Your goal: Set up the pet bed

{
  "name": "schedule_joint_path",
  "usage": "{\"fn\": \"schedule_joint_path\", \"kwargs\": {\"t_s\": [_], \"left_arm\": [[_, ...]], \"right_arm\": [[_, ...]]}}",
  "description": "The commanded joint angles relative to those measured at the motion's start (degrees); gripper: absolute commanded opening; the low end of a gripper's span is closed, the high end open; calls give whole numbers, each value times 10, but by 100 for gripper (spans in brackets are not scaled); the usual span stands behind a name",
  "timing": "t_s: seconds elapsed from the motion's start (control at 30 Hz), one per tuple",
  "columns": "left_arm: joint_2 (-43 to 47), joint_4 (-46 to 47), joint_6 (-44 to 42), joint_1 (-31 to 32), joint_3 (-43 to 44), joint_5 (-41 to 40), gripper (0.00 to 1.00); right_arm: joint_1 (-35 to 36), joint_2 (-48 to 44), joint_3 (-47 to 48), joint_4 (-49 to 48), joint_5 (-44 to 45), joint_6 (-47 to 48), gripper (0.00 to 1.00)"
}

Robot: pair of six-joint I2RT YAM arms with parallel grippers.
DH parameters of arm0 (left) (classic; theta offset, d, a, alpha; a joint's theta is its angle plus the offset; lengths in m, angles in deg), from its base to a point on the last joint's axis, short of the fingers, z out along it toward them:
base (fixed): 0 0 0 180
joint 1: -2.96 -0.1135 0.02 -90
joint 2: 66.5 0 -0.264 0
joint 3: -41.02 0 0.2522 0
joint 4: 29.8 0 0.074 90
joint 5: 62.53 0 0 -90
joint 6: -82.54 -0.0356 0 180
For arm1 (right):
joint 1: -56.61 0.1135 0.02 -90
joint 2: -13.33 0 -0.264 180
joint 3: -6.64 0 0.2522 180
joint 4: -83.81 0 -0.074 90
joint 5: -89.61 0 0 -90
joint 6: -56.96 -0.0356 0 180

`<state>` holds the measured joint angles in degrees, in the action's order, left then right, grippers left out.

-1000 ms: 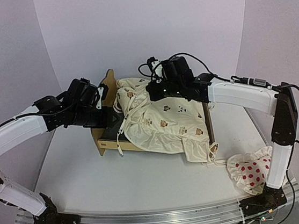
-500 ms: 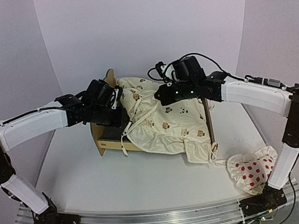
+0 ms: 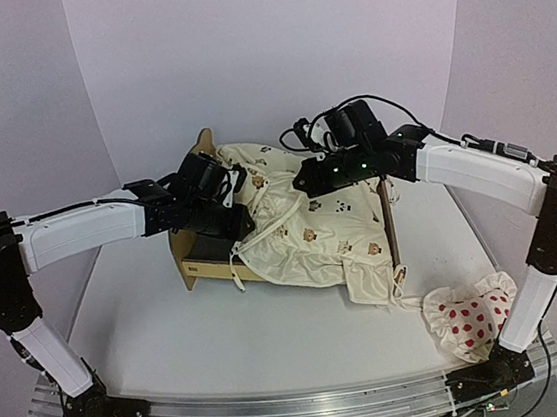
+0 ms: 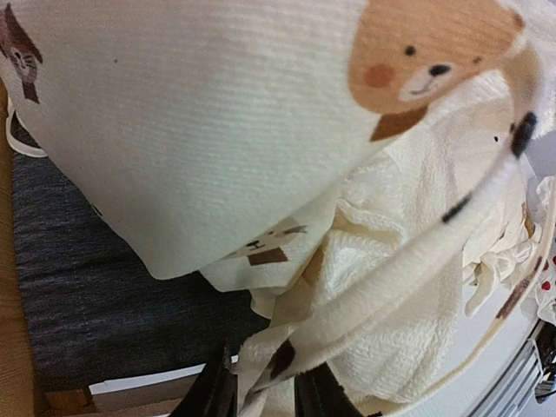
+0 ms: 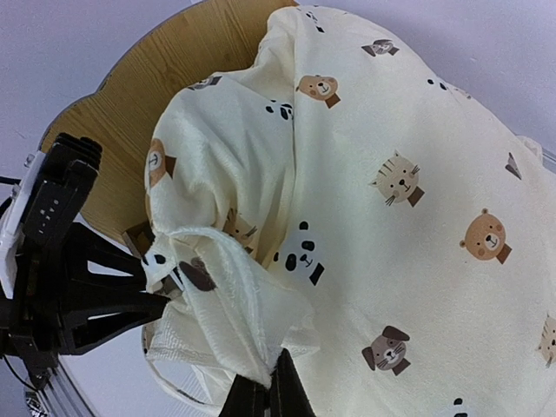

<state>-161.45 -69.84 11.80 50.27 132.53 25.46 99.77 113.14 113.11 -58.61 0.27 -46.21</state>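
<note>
The pet bed (image 3: 205, 269) stands mid-table, its scalloped headboard (image 5: 174, 69) at the left end and its dark grey felt base (image 4: 104, 295) partly bare. The cream animal-print cover (image 3: 311, 230) lies bunched over most of the bed and hangs off its near right side. My left gripper (image 3: 238, 223) is at the cover's left edge over the felt, and in the left wrist view it (image 4: 265, 395) is closing on a folded band of the cover (image 4: 217, 130). My right gripper (image 3: 307, 178) hovers above the bed's middle, shut (image 5: 265, 395) on a raised fold of the cover (image 5: 417, 174).
The white red-dotted ruffled pillow (image 3: 467, 316) lies on the table at the near right, by the right arm's base. A thin ribbon tie (image 3: 399, 277) dangles off the cover beside the bed's right end rail (image 3: 391, 221). The purple backdrop walls stand close behind.
My left arm has reached right to the cover's edge and its jaws have narrowed onto a fold. My right gripper has shifted a little right, still holding the cover.
</note>
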Motion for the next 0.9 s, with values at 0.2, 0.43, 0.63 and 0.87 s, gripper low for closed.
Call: {"fn": "schedule_joint_path", "kwargs": {"t_s": [0.2,0.43,0.63,0.87], "left_arm": [[-21,5,-36,2,85,-71,0],[-16,-20,-71,1,160,-163,0],[-23,-36,-86,-1,178,-223,0],[-6,-40,-73,-4,141,-248,0]], "right_arm": [[-5,-33,23,10,-2,-11,2],[-5,-21,31,10,-52,-37,0],[-5,-5,36,9,-88,-58,0],[-4,9,32,7,-110,-73,0]]}}
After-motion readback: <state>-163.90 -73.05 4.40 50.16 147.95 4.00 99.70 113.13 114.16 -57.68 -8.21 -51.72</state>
